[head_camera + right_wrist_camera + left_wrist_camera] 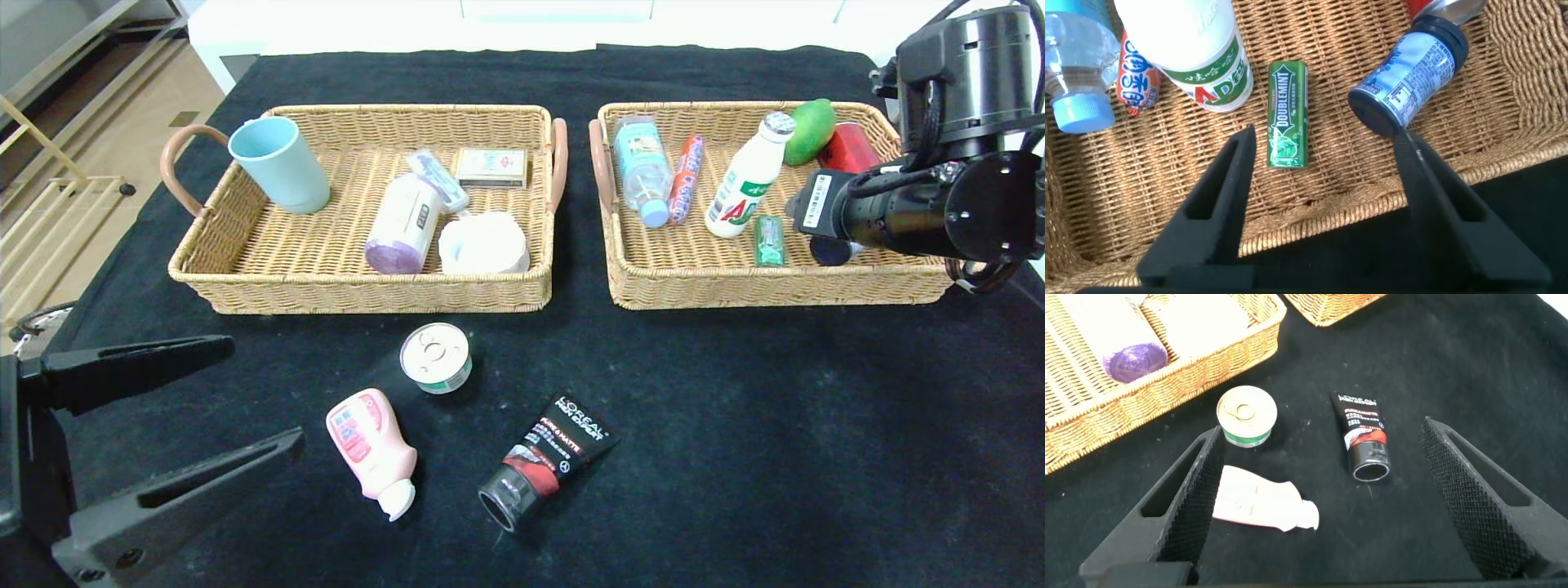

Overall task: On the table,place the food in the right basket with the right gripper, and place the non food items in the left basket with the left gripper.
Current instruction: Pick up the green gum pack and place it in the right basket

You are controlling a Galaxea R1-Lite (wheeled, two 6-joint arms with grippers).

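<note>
My right gripper (1323, 137) hangs open over the near part of the right basket (775, 290). The green gum pack (1288, 114) lies loose on the wicker just beyond its fingertips, beside the white drink bottle (747, 180) and the orange-red sausage stick (686, 178). On the black table (735, 425) in front of the left basket (359, 294) lie the round pull-tab tin (436, 357), the pink squeeze bottle (371, 445) and the black tube (545, 457). My left gripper (263, 394) stands open at the near left, with nothing between its fingers.
The left basket holds a teal cup (277, 163), a purple-ended roll (404, 224), a white wad (483, 243) and a small box (492, 166). The right basket also holds a water bottle (642, 170), a green fruit (810, 131), a red can (849, 149) and a blue-labelled bottle (1409, 77).
</note>
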